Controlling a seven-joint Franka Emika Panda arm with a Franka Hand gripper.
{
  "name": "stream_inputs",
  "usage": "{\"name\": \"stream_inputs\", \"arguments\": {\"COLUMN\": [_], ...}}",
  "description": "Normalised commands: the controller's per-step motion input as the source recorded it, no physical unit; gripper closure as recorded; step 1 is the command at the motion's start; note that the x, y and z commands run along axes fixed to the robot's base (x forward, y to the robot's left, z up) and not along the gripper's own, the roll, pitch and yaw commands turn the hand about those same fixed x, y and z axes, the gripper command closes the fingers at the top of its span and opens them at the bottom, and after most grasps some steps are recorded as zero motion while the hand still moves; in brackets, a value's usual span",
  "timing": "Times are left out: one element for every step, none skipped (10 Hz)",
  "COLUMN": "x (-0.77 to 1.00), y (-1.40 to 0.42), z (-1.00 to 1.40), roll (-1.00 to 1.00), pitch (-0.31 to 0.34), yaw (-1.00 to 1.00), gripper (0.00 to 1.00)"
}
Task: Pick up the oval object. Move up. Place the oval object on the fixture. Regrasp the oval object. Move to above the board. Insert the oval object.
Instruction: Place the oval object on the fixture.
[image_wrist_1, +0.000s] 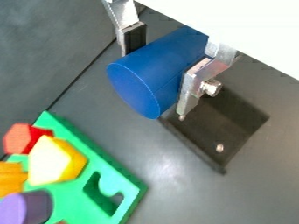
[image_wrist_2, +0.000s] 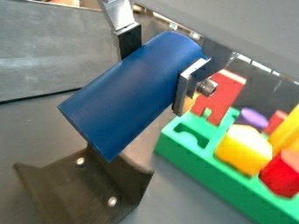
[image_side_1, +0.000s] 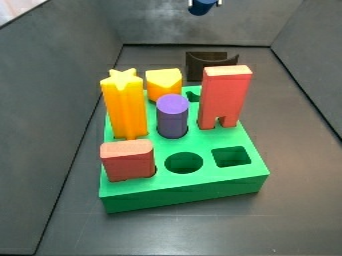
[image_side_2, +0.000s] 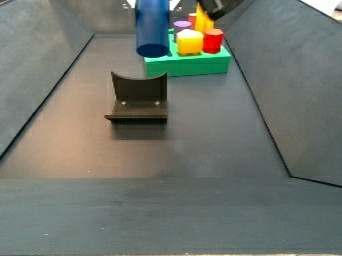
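The oval object (image_wrist_1: 142, 77), a dark blue smooth peg, is clamped between the silver fingers of my gripper (image_wrist_1: 162, 66) and shows in both wrist views. In the air it hangs upright (image_side_2: 152, 28), well above the floor. The gripper (image_wrist_2: 158, 63) is shut on its upper part, and the free end (image_wrist_2: 105, 118) sticks out below. Below it the black fixture (image_side_2: 136, 97) stands with its notch empty; it also shows in a wrist view (image_wrist_1: 222, 122). The green board (image_side_1: 201, 170) lies beside the fixture. Only the peg's tip (image_side_1: 202, 5) shows at the top edge of a side view.
On the board stand a yellow star peg (image_side_1: 124, 100), a yellow peg (image_side_1: 163, 82), a purple cylinder (image_side_1: 171, 115), a tall red block (image_side_1: 225, 95) and a low red block (image_side_1: 127, 158). Open holes (image_side_1: 183, 161) face the front. Sloped dark walls (image_side_2: 54, 80) enclose the floor.
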Motion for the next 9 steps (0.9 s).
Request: {"name": "stream_inputs", "arguments": {"x": [0.44, 0.39, 0.3, 0.19, 0.14, 0.13, 0.14, 0.16, 0.17], "y": [0.05, 0.05, 0.04, 0.03, 0.13, 0.14, 0.14, 0.14, 0.14], "z": [-0.02, -0.02, -0.02, -0.01, -1.0, -1.0, -1.0, -1.0, -1.0], "roll": [-0.62, -0.51, -0.3, -0.19, -1.0, -1.0, -0.99, -0.77, -0.61], "pitch": [0.101, 0.092, 0.074, 0.062, 0.204, 0.193, 0.21, 0.208, 0.181], "yaw": [-0.11, -0.12, -0.12, -0.11, -0.04, -0.04, -0.1, -0.14, -0.16], "gripper": [1.0, 1.0, 1.0, 1.0, 1.0, 1.0, 1.0, 1.0, 1.0]}}
